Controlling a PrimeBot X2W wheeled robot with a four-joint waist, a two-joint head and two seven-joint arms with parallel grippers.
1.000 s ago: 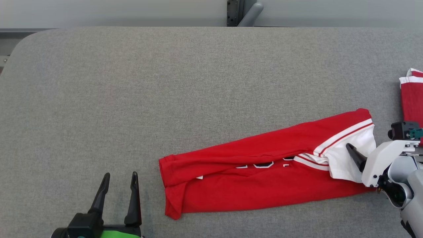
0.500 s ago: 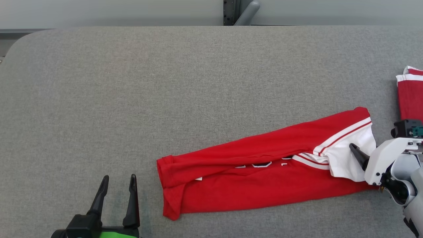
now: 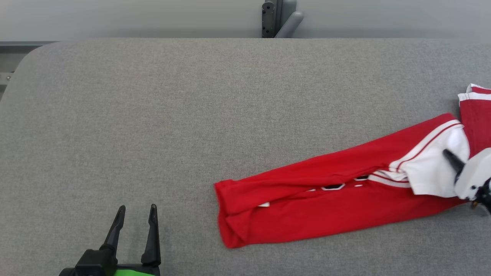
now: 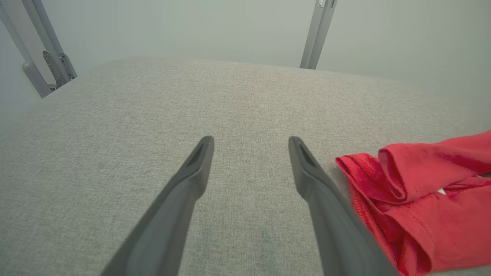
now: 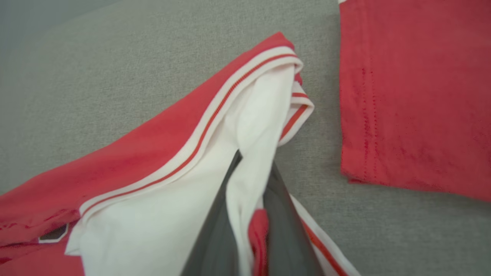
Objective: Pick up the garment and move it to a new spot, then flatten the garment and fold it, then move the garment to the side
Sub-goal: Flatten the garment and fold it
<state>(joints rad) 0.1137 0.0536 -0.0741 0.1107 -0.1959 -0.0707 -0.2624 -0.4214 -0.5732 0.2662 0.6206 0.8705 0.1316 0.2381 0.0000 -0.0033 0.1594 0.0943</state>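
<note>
Though pinched at its white sleeve (image 3: 429, 172) by the closed right gripper (image 5: 255, 159) at three o'clock, sprawls toward five o'clock on the table (image 3: 191, 115) as a light, limp red garment (image 3: 326, 191), likely best gripped at corners, with left gripper (image 3: 137, 207) wide open, empty, at seven.

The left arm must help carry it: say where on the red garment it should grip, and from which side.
Grip the red garment at its hem end, opposite the white sleeve that the right gripper pinches. Bring the open left gripper in from the robot's left, low along the table: the layers there curl into a raised lip, so one finger could probably slip under.
</note>
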